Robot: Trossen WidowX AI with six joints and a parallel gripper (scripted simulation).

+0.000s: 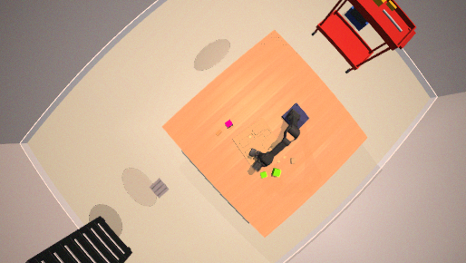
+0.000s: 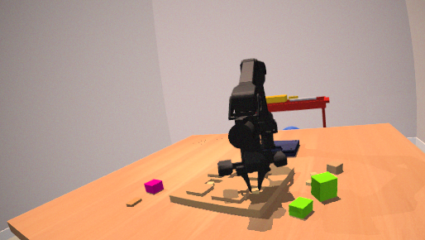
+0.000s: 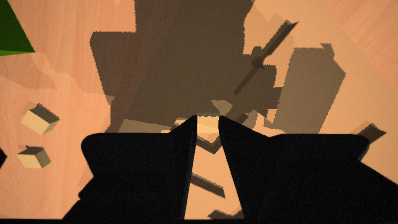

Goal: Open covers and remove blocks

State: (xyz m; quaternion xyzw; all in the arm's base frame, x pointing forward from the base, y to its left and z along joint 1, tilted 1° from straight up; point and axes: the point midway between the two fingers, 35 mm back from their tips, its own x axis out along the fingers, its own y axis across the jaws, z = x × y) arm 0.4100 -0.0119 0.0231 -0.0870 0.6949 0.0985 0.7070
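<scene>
The wooden puzzle board (image 2: 207, 205) (image 3: 350, 107) lies on the table, with raised flat covers on it, one cover (image 2: 200, 190) near its left front. My gripper (image 2: 255, 189) (image 3: 207, 120) points down over the board's near right part. It is shut on a small light wooden block (image 3: 208, 123), at board height. Whether that block is clear of its well is hidden by the fingers and shadow. Two small light blocks (image 3: 40, 121) (image 3: 34, 158) rest on the table beside the board. The fingers and their shadow hide part of the covers and grooves.
A large green cube (image 1: 276, 172) (image 2: 323, 188) and a smaller green block (image 1: 264, 175) (image 2: 300, 208) stand right of the board, a brown block (image 2: 334, 168) behind them. A magenta block (image 1: 228, 123) (image 2: 154, 186) and a flat orange piece (image 2: 134, 202) lie left of it.
</scene>
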